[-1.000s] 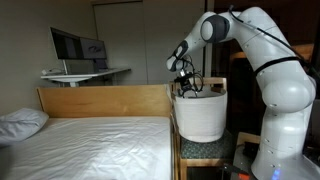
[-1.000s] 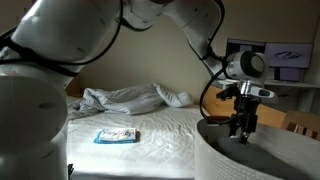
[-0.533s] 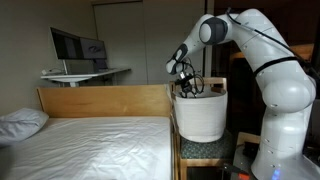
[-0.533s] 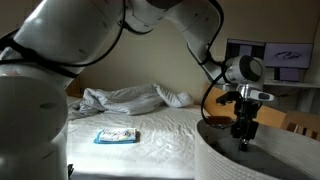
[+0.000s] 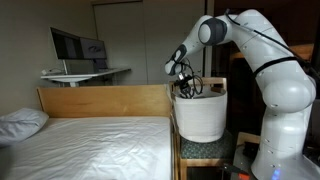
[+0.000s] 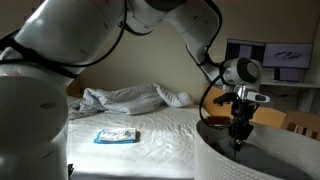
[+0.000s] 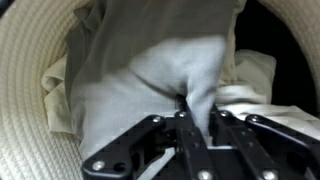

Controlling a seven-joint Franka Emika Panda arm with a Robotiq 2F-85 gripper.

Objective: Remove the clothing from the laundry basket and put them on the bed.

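In the wrist view my gripper (image 7: 198, 108) is shut on a raised fold of the grey garment (image 7: 140, 70), with the cloth pinched between the two black fingers. White clothing (image 7: 256, 78) lies beside and under the grey piece inside the laundry basket (image 7: 30, 60). A dark patch at the far right may be black cloth; I cannot tell. In both exterior views the gripper (image 5: 185, 88) (image 6: 238, 138) reaches down into the top of the white basket (image 5: 200, 118) (image 6: 255, 160). The basket stands at the end of the bed (image 5: 90, 140) (image 6: 150, 125).
A white pillow (image 5: 20, 122) rests at the bed's far end, and crumpled white bedding (image 6: 125, 98) lies on the sheet. A small blue packet (image 6: 116, 136) lies on the mattress. The wooden end board (image 5: 105, 100) runs beside the basket. A desk with monitors (image 5: 75, 45) stands behind.
The jaws have gone from wide open to shut on the grey fold. The gripper has sunk slightly lower into the basket; the arm has otherwise barely moved.
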